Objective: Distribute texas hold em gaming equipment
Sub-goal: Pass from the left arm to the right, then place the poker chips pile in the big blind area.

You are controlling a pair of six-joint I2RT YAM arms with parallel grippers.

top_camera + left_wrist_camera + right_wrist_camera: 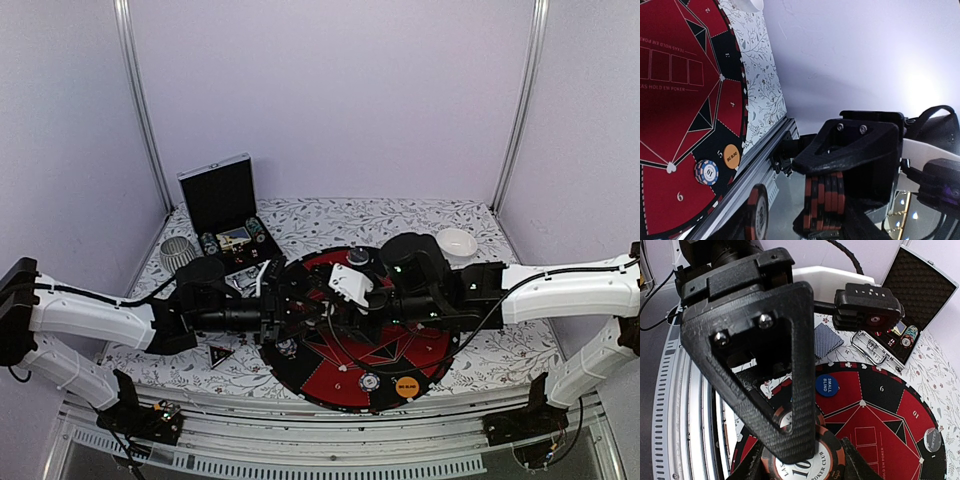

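Orange-striped chip (826, 463) tight in right pincer (802, 452); chip stack (822, 197) in right pincer too, left pincer (840, 190) part open.

Mat (340, 382) half hidden in top view; near chip (758, 214) blurred, cut off at btm.
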